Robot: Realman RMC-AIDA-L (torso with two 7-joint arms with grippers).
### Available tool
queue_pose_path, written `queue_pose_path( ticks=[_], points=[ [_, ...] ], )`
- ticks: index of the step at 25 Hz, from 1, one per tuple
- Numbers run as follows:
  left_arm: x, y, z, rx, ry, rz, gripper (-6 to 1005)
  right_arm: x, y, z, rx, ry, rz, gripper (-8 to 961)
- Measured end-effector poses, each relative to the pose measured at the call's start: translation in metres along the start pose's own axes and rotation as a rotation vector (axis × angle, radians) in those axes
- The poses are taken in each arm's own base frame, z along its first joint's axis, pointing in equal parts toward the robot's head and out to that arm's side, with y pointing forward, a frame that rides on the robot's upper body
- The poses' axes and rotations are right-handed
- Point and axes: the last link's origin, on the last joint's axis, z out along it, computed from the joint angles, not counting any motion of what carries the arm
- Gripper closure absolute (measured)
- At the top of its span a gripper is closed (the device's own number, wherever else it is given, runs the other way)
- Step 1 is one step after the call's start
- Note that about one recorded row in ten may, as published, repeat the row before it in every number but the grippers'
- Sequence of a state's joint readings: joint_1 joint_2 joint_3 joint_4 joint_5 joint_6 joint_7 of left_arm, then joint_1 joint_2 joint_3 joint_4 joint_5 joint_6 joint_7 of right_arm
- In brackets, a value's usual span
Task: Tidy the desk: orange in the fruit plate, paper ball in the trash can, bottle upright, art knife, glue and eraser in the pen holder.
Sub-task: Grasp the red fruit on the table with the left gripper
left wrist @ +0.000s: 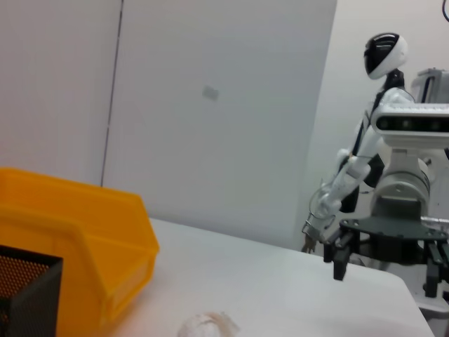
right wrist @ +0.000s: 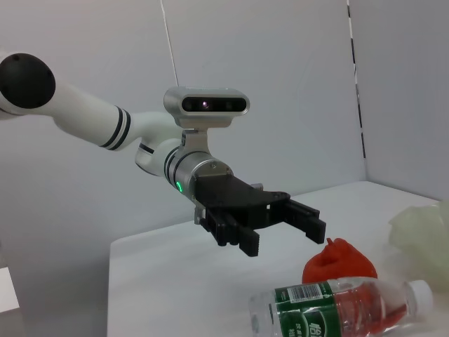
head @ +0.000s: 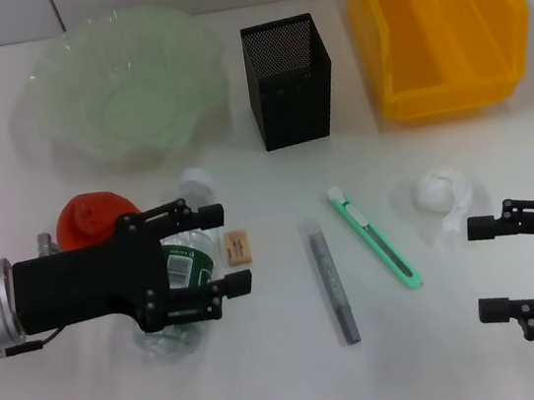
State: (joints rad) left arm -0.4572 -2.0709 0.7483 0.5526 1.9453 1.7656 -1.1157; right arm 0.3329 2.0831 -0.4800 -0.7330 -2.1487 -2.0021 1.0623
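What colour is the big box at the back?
Bright yellow; the trash can shows best in the head view.

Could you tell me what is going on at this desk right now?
The robot is tidying a desk. Its left gripper, fingers open, hovers above the bottle, which lies on its side next to the orange. The right gripper waits open near the paper ball. The art knife, glue and eraser lie loose on the desk; the fruit plate, pen holder and trash can hold nothing visible.
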Motion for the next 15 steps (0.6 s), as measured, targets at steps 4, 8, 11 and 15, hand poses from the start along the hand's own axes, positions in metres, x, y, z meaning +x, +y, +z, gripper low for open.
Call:
queue_pose_path(
  ticks=[4, 8, 11, 15],
  points=[
    [0.001, 0.0, -0.002, 0.012, 0.017, 0.002, 169, 0.001, 0.0, 0.0, 0.0, -0.002, 0.004, 140],
    [0.0, 0.0, -0.002, 0.015, 0.01, 0.007, 172, 0.001, 0.0, 0.001, -0.001, -0.002, 0.003, 145],
    [-0.003, -0.006, -0.017, 0.115, 0.029, 0.036, 174, 0.001, 0.0, 0.0, 0.002, -0.002, 0.004, 149],
    [-0.016, -0.017, -0.043, 0.327, 0.033, 0.055, 176, 0.001, 0.0, -0.001, 0.006, -0.004, 0.004, 154]
  ],
)
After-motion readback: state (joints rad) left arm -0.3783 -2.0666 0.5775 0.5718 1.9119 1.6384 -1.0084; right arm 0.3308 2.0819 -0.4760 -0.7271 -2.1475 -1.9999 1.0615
